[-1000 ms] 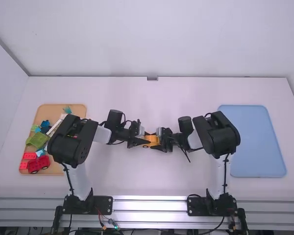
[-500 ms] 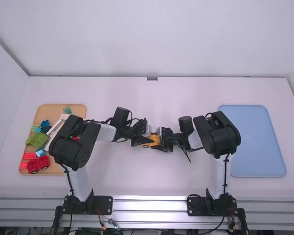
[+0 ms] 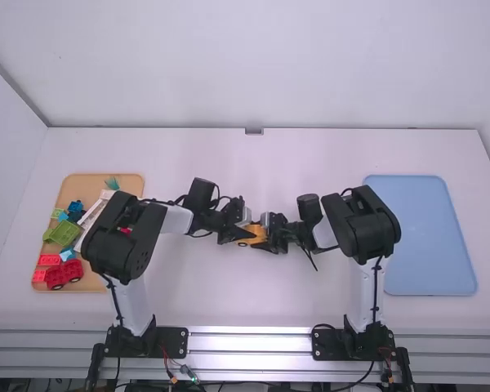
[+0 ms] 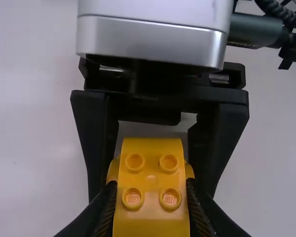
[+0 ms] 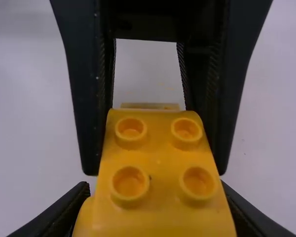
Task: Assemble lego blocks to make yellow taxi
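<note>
In the high view, with twelve o'clock pointing away from the camera, the job looks like passing the taxi from the left claw to the right in mid-table: the yellow car (image 3: 254, 234) sits at three o'clock from the left claw (image 3: 242, 236) and nine o'clock from the right claw (image 3: 266, 238), touching both. The tan tray (image 3: 129, 181) of loose blocks lies well off towards nine o'clock, the blue tray (image 3: 425, 237) towards three. In the left wrist view, the left claw's fingers are parted only by the car's width and seem clamped on its sides, below four bare studs (image 4: 134, 163); a broader yellow edge bulges beside the narrower studded part, and the right claw's fingers flank it. In the right wrist view, the right claw is likewise spread about the body's width and appears to grip it, the car centred between its fingers. Next calls for the right claw keeping its hold while the left lets go; pulling apart unevenly could twist the car.
</note>
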Controlling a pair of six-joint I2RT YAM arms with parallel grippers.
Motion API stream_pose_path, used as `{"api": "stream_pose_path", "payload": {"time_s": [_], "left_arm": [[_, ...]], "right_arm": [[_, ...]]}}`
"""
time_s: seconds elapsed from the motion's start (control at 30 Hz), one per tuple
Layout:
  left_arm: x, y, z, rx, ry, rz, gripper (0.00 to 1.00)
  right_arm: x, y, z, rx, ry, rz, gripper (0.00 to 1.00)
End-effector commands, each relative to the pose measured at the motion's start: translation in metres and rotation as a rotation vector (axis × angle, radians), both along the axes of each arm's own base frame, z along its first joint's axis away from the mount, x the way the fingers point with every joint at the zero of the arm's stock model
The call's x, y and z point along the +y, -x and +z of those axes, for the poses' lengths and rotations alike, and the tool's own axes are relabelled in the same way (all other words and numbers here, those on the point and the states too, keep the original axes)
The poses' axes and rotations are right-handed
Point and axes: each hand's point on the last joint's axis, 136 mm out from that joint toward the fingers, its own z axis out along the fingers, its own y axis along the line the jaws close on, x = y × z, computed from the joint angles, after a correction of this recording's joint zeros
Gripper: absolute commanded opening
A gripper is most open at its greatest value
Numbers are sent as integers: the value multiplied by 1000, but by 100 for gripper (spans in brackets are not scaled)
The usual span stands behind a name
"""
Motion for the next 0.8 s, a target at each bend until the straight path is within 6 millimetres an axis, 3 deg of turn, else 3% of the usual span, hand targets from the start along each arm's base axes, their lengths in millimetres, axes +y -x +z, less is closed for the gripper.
{"api": "stream_pose_path", "payload": {"time_s": [0.0,0.1,0.23,0.57,0.77], "left_arm": [[5,-2,20,-16,40,5,1],[7,1,38,-20,78,-7,2],[9,3,46,-30,74,-7,1],[19,5,11,-1,-32,29,2],[13,13,7,-1,14,-2,1]], "right_arm": [[-1,0,-6,25,16,-11,47],[-1,1,-6,27,17,-11,47],[-1,1,-6,27,17,-11,47],[-1,1,-6,26,16,-11,47],[-1,1,-6,27,16,-10,47]]}}
